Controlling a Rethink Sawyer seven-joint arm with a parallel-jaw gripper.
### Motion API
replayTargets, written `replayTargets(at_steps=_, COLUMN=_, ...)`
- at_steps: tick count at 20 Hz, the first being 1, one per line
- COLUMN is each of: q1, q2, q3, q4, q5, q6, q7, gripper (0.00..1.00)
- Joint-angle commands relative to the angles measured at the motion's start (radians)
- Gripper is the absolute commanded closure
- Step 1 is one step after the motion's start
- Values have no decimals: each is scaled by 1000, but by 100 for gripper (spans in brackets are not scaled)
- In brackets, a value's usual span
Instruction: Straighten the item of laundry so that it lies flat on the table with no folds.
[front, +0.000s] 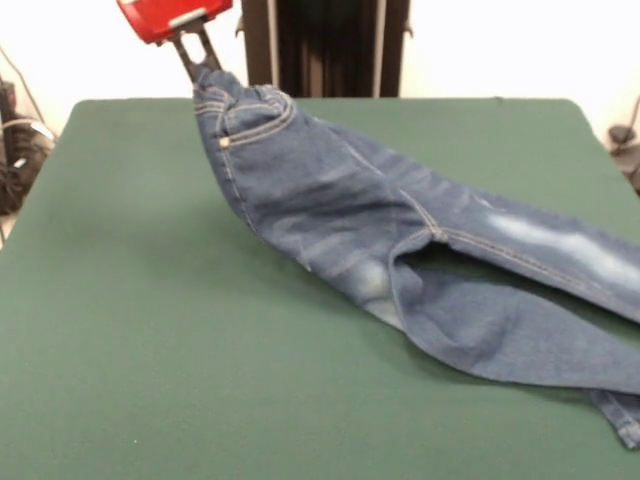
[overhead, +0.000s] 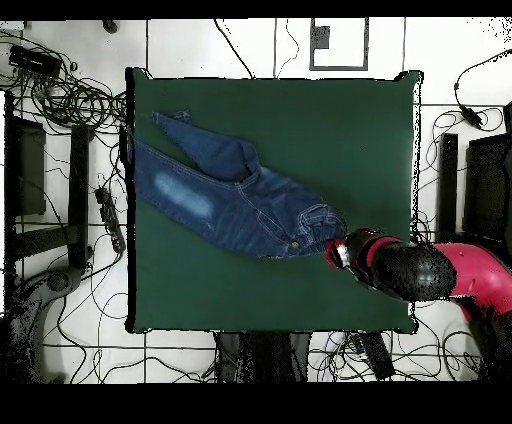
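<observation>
In the front view we meet the gripper (front: 205, 62) first, at the upper left, above the table's (front: 150, 330) far edge. Its red body is cut off by the picture's top, so we see only the lower part and two dark fingers (front: 186, 55) coming down. They are pinching the waistband of the jeans (front: 330, 215), holding that end lifted off the green top. How deep the cloth sits between the fingers we cannot make out, since the band bunches up around the tips.

From there the jeans slope down to the right. The waist with its tan stitching and small brass button hangs in the air near the far edge, left of its middle; the seat and crotch rest near the table's middle. The two legs run on toward the right edge, one over the other, with a gap of green table between them. The upper leg, with a whitish faded patch, is cut off by the picture's right side; the lower leg's cuff is partly cut off near the near right corner.

In the overhead view the jeans (overhead: 225, 195) lie slantwise, with the legs reaching the table's (overhead: 330, 130) left edge and one passing just over it. The gripper (overhead: 335, 250) meets the waistband to the right, but the arm's bulk hides its fingers there.
</observation>
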Motion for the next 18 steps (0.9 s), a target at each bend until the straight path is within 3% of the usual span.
replayTargets(at_steps=1, q1=-24, q2=34, q3=65, q4=-69, q5=-66, q6=208, q7=-434, gripper=100)
replayTargets(at_steps=6, q1=-69, q2=80, q3=65, q4=-124, q5=-89, q6=266, q7=-557, gripper=100)
replayTargets(at_steps=18, q1=-115, q2=98, q3=68, q4=-246, q5=-110, q6=421, q7=-781, gripper=100)
